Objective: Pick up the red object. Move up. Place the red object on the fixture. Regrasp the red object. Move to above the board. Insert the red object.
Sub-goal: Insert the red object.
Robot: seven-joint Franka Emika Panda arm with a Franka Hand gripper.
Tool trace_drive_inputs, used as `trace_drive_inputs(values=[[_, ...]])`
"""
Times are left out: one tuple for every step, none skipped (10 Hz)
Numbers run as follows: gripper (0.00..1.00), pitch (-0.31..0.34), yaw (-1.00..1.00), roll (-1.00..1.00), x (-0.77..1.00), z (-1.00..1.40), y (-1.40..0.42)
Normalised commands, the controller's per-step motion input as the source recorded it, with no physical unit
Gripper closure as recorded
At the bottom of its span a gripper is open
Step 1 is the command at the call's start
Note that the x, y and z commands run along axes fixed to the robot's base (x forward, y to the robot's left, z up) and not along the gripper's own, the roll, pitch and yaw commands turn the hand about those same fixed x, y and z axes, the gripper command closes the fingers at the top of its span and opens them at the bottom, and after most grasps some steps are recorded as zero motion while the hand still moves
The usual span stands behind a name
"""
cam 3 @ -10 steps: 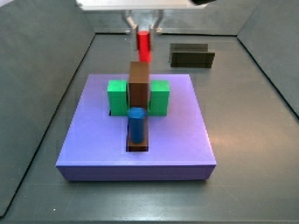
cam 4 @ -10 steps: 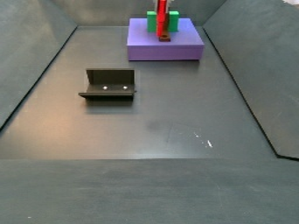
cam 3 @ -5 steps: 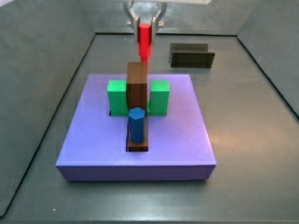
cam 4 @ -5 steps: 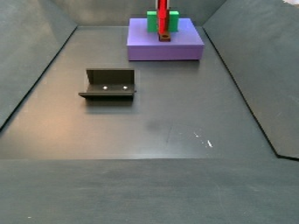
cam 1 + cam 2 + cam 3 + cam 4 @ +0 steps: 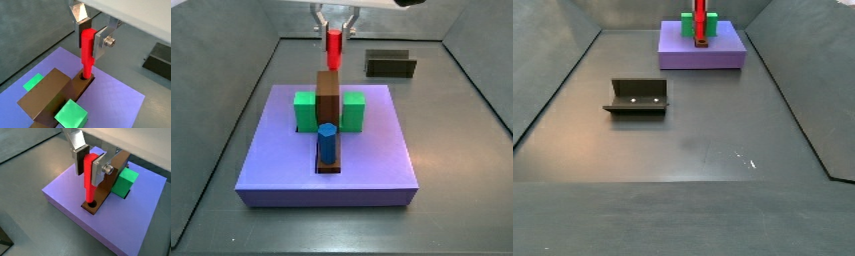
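Gripper point(image 5: 89, 35) clamped on the red object point(image 5: 87, 52), at about the same height as a second ago, tip now entering the brown bar's point(image 5: 107, 188) hole on the board point(image 5: 73, 193): insertion under way.

claw point(image 5: 89, 35): pointing down, hanging high over the scene
fingers point(image 5: 78, 154): clamping the red object point(image 5: 87, 52) between them

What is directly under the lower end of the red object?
In both wrist views the red object, held by the gripper above the board, points into a round hole in the brown bar. The hole's depth is hidden.
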Motion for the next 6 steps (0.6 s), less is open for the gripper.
trace_drive_inputs(values=[[1.0, 0.0, 0.0, 0.01, -0.03, -0.11, 0.0], [1.0, 0.0, 0.0, 0.0, -0.08, -0.08, 0.0], [1.0, 0.0, 0.02, 0.0, 0.0, -0.07, -0.01], [1.0, -0.02, 0.04, 0.0, 0.0, -0.25, -0.05], [1.0, -0.024, 0.02, 0.0, 0.0, -0.25, -0.06], [1.0, -0.041, 0.03, 0.0, 0.0, -0.27, -0.07]])
